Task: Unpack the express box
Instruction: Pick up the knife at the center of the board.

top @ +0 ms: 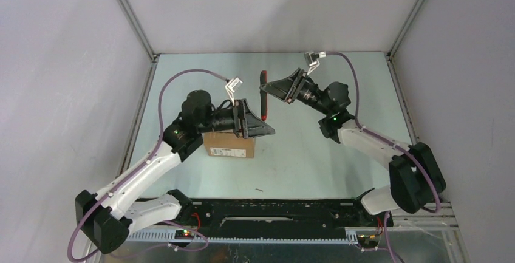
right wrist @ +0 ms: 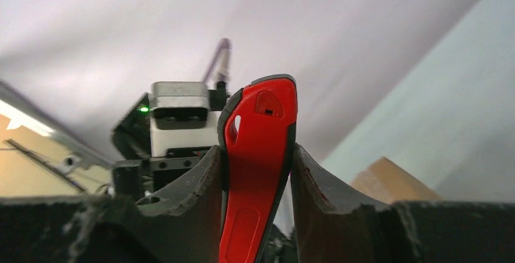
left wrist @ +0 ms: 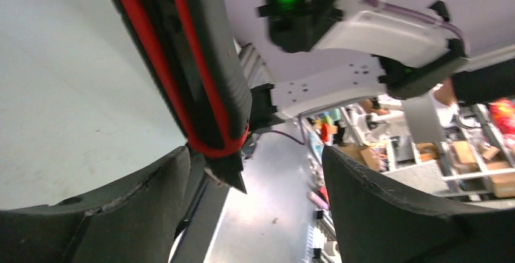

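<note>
Jaws of the right gripper (right wrist: pixel 255 153) are clamped on both flanks of the knife (right wrist: pixel 261 111), which hangs in the air beyond the box (top: pixel 229 144) and to its right. Jaws of the left gripper (left wrist: pixel 255 160) stand apart, with the knife's lower end between them and close against one finger; contact there cannot be judged. The box rests on the table (top: pixel 316 153) directly under the left wrist, its labelled side facing the arm bases.

Judged risk: if the right gripper lets go before the left has closed squarely, the knife could tip or drop onto the table or the box. An off-centre grip near the knife's end would leave it loose for cutting.

Hidden or unclear: the left arm covers the box's top, so flaps and tape seam are unseen. The dark point at the knife's end may or may not be an exposed blade.
</note>
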`<state>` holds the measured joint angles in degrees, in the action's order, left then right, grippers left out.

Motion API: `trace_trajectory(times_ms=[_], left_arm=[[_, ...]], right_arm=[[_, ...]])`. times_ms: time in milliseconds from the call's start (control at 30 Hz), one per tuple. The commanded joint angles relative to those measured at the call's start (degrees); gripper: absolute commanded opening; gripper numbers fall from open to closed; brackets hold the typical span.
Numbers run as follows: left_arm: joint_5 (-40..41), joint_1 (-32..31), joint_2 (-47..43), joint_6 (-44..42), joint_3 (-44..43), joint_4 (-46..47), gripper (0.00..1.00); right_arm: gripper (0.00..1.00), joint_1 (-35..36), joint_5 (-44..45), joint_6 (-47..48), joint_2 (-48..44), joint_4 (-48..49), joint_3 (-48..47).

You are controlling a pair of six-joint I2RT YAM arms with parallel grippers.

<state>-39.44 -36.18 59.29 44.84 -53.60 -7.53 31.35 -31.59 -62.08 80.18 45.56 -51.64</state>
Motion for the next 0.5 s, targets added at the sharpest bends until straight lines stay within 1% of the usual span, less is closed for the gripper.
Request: trace_trajectory(times_ms=[0, 67, 133, 267, 333, 467], left_arm=[[-8.12, 0.5, -0.55, 11.28, 4.81, 19.64, 0.83], [-8.51, 0.8, -0.1, 14.55, 6.81, 23.46, 0.82], [-8.79, 1.23, 0.11, 18.38, 8.79, 28.67, 0.81], [-8.17, 1.48, 0.97, 27.27, 11.41, 39.83, 0.78], [-7.01, 1.53, 1.71, 32.38, 13.02, 47.36, 0.74], [-5.37, 1.69, 3.38, 41.45, 14.74, 58.32, 0.66]], right_arm=[[0.0, 0.3, -4.35, -16.6, 3.96, 28.68, 1.27], [0.0, 0.37, -3.53, -20.51, 5.66, 34.25, 1.67], [0.0, 0.66, -2.65, -23.34, 6.68, 37.58, 1.84], [0.0, 2.48, -1.06, -21.83, 6.06, 38.29, 2.61], [0.0, 3.18, -0.33, -21.46, 6.04, 38.37, 2.68], [0.0, 4.29, -0.25, -19.94, 6.57, 38.34, 2.81]])
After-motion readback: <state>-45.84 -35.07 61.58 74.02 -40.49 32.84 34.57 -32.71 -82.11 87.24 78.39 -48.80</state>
